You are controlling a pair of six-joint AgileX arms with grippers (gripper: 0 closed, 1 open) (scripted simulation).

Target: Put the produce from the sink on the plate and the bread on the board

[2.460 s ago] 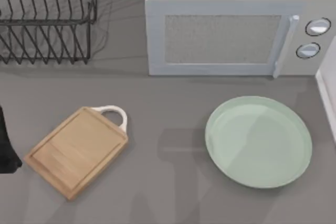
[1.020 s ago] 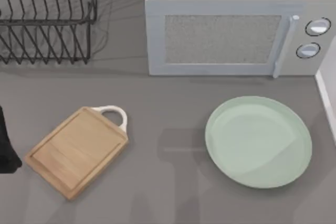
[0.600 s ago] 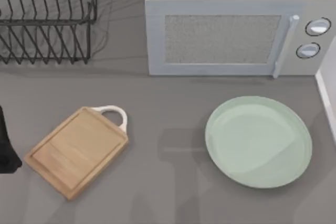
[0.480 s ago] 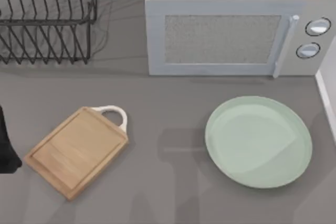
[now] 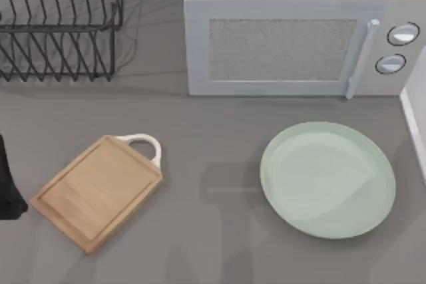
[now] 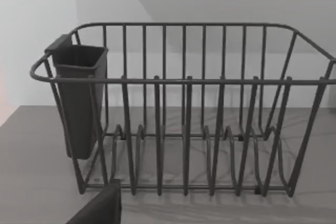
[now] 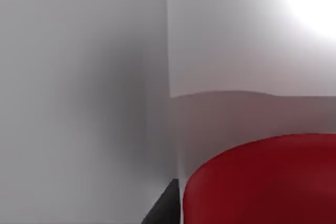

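A: Where does your right gripper stand?

B: Your right wrist camera sits low in the sink, close against the produce, whose glossy red bulk rises just ahead of it. A dark sliver of the gripper touches or nearly touches its side. You cannot tell whether the fingers are parted or clamped.

A: And the left?

B: Your left arm is parked at the table's left edge, just beside the board. Its wrist camera faces the wire rack and the dark cup hung on the rack's end. A dark corner of the gripper pokes in; again you cannot tell its state.

A: The targets?

B: From above, the plate lies bare in front of the microwave, well apart from the board.
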